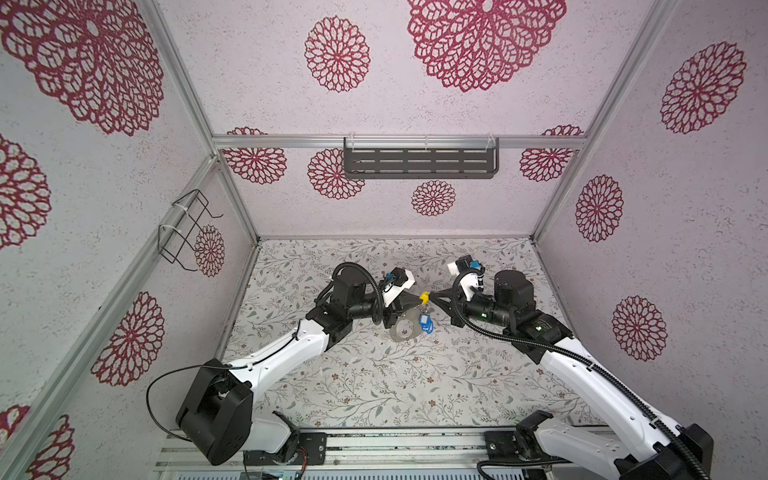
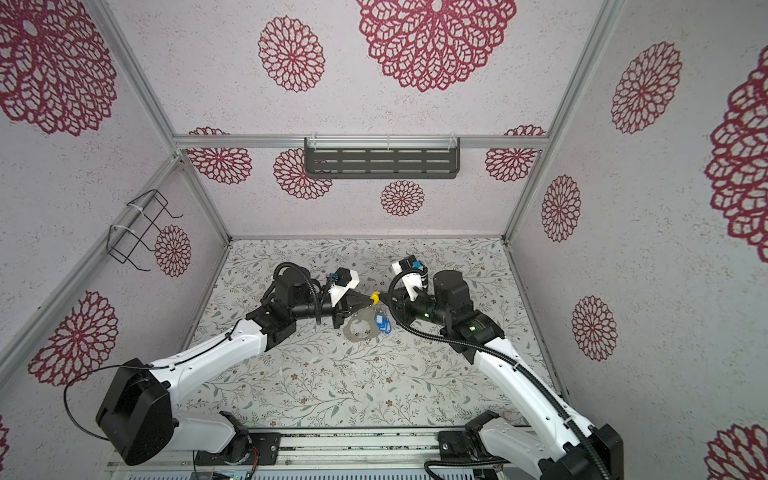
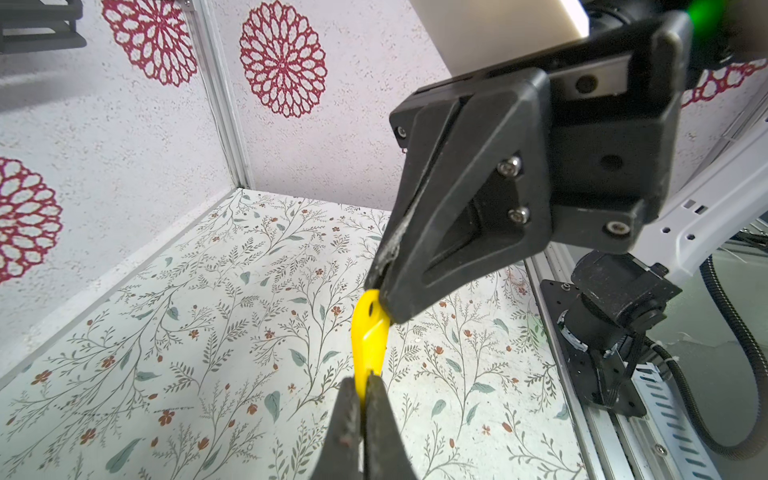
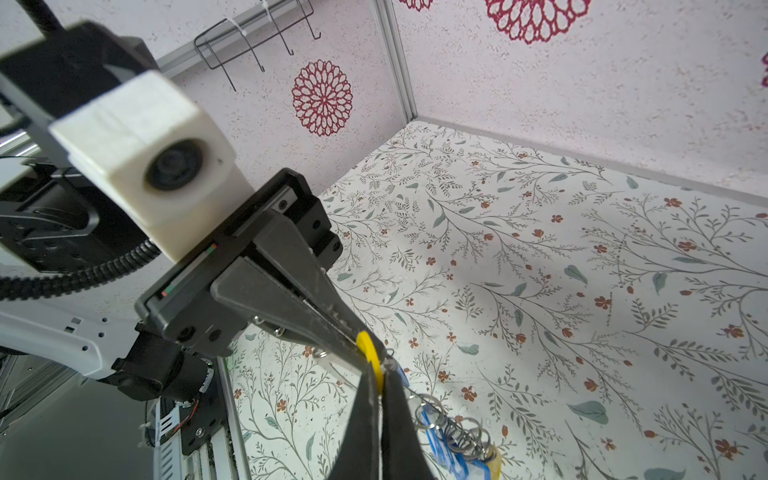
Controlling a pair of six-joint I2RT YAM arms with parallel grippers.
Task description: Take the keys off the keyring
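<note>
Yellow plastic sat at the centre of the hold: the yellow tag [image 1: 424, 296], one of the keys, was pinched from both ends, raised above the flowered table [image 1: 332, 374]. The left gripper [image 3: 360, 384] had its jaws pressed together on one end of the tag, seen edge-on from its own wrist. The right gripper [image 4: 380, 384] was clamped the same way on the opposite end, near the tag's small hole. The two tips met almost nose to nose in both top views.

That opposed grip looked meant to steady the tag, so that one arm could brace while the other worked its loop free.

The keyring [image 1: 397, 332], a flat grey hoop, hung just below the left gripper, clear of the table. The blue tags [image 1: 427, 325] dangled at its edge. Their silver loops [image 4: 455, 430] bunched together just beside the right gripper's fingers in that wrist view. How the yellow tag joined the hoop could not be made out, so whether it had come off could not be told.
</note>
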